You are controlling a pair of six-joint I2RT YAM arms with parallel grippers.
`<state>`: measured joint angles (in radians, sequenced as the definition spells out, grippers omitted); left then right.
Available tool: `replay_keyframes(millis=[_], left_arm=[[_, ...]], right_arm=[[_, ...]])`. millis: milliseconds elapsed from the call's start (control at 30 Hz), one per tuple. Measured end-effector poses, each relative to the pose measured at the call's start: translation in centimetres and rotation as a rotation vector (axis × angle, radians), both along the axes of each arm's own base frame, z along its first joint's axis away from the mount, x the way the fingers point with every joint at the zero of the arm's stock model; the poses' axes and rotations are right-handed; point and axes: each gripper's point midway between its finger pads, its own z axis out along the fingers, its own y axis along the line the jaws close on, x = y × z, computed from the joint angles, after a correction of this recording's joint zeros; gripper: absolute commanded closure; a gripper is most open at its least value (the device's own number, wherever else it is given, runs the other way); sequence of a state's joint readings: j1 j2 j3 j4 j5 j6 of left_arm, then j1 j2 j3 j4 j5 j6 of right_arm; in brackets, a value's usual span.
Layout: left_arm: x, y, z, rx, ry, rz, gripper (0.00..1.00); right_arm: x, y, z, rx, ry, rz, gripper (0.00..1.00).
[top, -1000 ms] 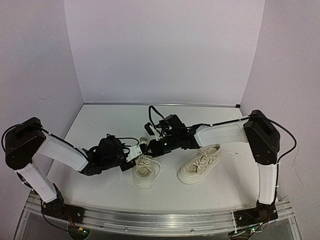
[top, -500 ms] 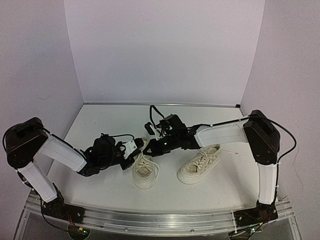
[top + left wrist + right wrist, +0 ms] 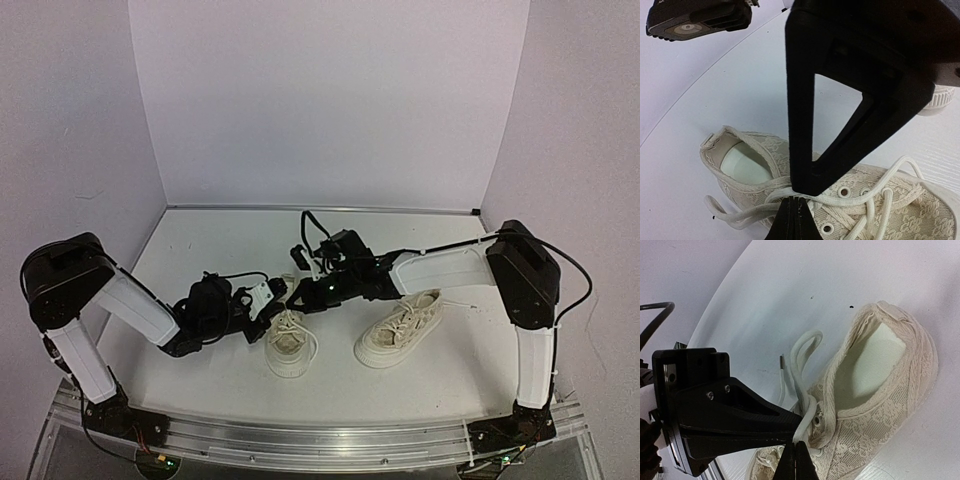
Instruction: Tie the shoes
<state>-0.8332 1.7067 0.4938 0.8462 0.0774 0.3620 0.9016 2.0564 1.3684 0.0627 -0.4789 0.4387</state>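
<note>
Two cream canvas shoes stand on the white table. The left shoe (image 3: 288, 345) points its toe at the near edge, and both grippers meet just over its tongue end. My left gripper (image 3: 277, 299) (image 3: 797, 197) is shut on a white lace (image 3: 857, 200) at the top eyelets of that shoe (image 3: 920, 206). My right gripper (image 3: 298, 297) (image 3: 800, 442) is shut on a lace strand (image 3: 806, 405) beside the collar of the same shoe (image 3: 890, 405). A slack loop (image 3: 805, 347) and a lace tip (image 3: 781, 361) lie on the table behind it.
The other shoe (image 3: 400, 328) sits to the right, under the right forearm; its sole (image 3: 940, 97) shows in the left wrist view. The table (image 3: 200, 240) is walled by lilac panels at back and sides. A metal rail (image 3: 320, 435) runs along the near edge.
The left arm's upper link has swung a little to the right and its wrist has drawn slightly right and lower. The right arm and both shoes look unmoved.
</note>
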Motion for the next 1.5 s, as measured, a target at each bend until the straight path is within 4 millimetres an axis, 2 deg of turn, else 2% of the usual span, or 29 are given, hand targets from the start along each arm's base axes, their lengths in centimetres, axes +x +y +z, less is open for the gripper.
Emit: replay_keyframes(millis=[400, 567, 667, 733, 867, 1033, 1200, 1333, 1500], left_arm=[[0.3, -0.3, -0.7, -0.044, 0.031, 0.005, 1.0], [0.4, -0.3, -0.6, -0.053, 0.028, 0.004, 1.0], [0.4, -0.3, -0.6, -0.052, 0.028, 0.005, 1.0], [0.5, -0.3, -0.6, -0.052, 0.028, 0.005, 1.0], [0.5, -0.2, -0.6, -0.052, 0.028, 0.007, 1.0], [0.5, -0.2, -0.6, -0.051, 0.029, 0.004, 1.0], [0.4, -0.3, -0.7, -0.048, 0.031, 0.0, 1.0], [0.3, -0.2, -1.0, -0.039, 0.037, 0.0, 1.0], [0.3, -0.2, -1.0, -0.038, 0.037, -0.001, 1.0]], right_arm=[[-0.5, 0.3, 0.3, 0.043, 0.027, 0.028, 1.0], [-0.6, 0.3, 0.5, 0.066, 0.038, 0.036, 0.82], [-0.5, -0.5, 0.0, 0.059, 0.051, 0.027, 0.63], [-0.1, -1.6, -0.1, 0.053, 0.054, 0.01, 0.61], [1.5, -3.3, 1.0, 0.061, 0.032, -0.038, 0.63], [3.2, -4.2, 2.3, 0.06, -0.015, -0.085, 0.82], [3.6, -3.8, 2.1, 0.025, -0.012, -0.087, 0.91], [3.7, -3.2, 1.0, -0.004, -0.006, -0.069, 0.92], [2.9, -3.0, -0.9, -0.056, 0.025, -0.044, 0.93]])
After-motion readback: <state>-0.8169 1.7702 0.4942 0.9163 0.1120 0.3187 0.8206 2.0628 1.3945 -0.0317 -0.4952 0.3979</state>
